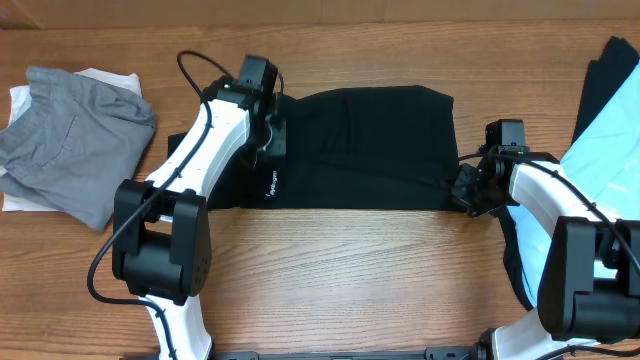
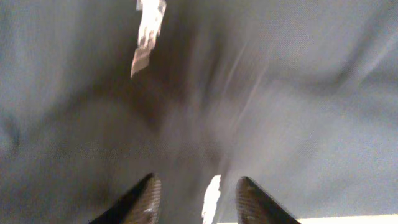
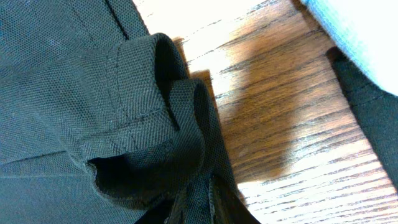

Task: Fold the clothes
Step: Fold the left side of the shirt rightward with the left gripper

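Observation:
The black T-shirt point(image 1: 360, 150) lies as a wide folded rectangle in the middle of the table, small white logo text near its left front edge. My left gripper point(image 1: 268, 135) is over the shirt's left end. In the left wrist view its fingers point(image 2: 200, 200) are apart, with blurred black fabric point(image 2: 280, 124) and white logo text beyond them. My right gripper point(image 1: 466, 186) is at the shirt's right edge. In the right wrist view its fingers point(image 3: 205, 208) are shut on a bunched, stitched hem of the black fabric point(image 3: 124, 112).
A grey garment point(image 1: 75, 140) lies on a white one point(image 1: 20, 105) at the far left. A light blue garment point(image 1: 600, 165) lies over a black one point(image 1: 612, 75) at the right edge. Bare wood table point(image 1: 350, 280) runs along the front.

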Controlling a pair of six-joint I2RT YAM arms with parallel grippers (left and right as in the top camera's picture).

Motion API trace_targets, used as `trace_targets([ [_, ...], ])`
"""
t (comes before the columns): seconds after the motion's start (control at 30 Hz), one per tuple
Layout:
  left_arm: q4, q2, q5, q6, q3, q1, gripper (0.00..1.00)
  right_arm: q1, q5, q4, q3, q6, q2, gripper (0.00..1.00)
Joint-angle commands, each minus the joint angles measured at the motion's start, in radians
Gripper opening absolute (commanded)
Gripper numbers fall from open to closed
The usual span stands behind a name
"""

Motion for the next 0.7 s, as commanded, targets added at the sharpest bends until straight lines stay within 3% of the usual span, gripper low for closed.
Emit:
trace_targets([
  [0.0, -0.126, -0.001, -0.073, -0.006, 0.007, 0.011, 0.35, -0.001, 0.003, 0.011, -0.010, -0.023, 0.043, 0.17],
  [0.13, -0.233, -0.011, -0.079, -0.042, 0.007, 0.028, 0.35, -0.001, 0.002, 0.011, -0.010, -0.028, 0.043, 0.17],
  [0.4, -0.284, -0.014, 0.101, -0.045, 0.007, 0.005, 0.33, -0.001, 0.003, 0.005, -0.010, -0.028, 0.043, 0.17],
  [0.57, -0.357, -0.014, -0.025, -0.177, -0.010, -0.021, 0.36, -0.001, 0.002, 0.006, -0.010, -0.028, 0.043, 0.17],
  [0.67, -0.272, -0.014, 0.002, -0.182, -0.041, -0.040, 0.38, -0.001, 0.002, 0.006, -0.010, -0.028, 0.043, 0.17],
])
